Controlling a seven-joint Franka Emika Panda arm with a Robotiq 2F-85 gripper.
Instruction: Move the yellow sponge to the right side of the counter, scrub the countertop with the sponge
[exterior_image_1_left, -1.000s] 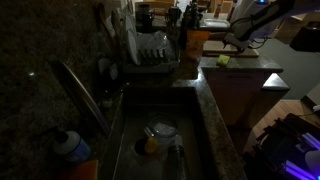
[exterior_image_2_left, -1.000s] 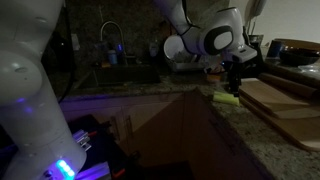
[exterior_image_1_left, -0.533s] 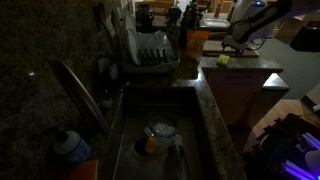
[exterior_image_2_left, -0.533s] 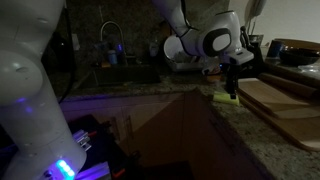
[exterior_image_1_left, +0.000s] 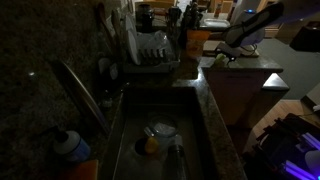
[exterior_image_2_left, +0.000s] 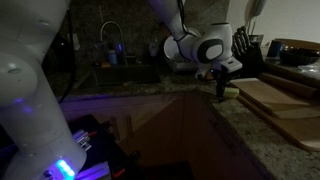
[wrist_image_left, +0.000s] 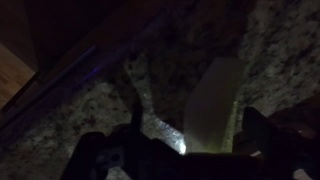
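The yellow sponge (wrist_image_left: 212, 105) lies flat on the dark granite counter, near its edge. It is pale and oblong, and it also shows in both exterior views (exterior_image_1_left: 222, 60) (exterior_image_2_left: 233, 93). My gripper (wrist_image_left: 198, 140) is low over it with a dark finger on each side of the sponge. The jaws are open, with bare counter showing between one finger and the sponge. In both exterior views the gripper (exterior_image_1_left: 221, 53) (exterior_image_2_left: 221, 90) stands right at the sponge and partly hides it.
Wooden cutting boards (exterior_image_2_left: 278, 100) lie on the counter beside the sponge. A sink (exterior_image_1_left: 160, 140) with dishes, a faucet (exterior_image_1_left: 80, 90) and a dish rack (exterior_image_1_left: 150, 50) stand further along. The counter edge (exterior_image_2_left: 205, 105) runs close by the sponge.
The arm has swung lower and the gripper has come down from above the sponge to counter level around it. The sponge has moved a little.
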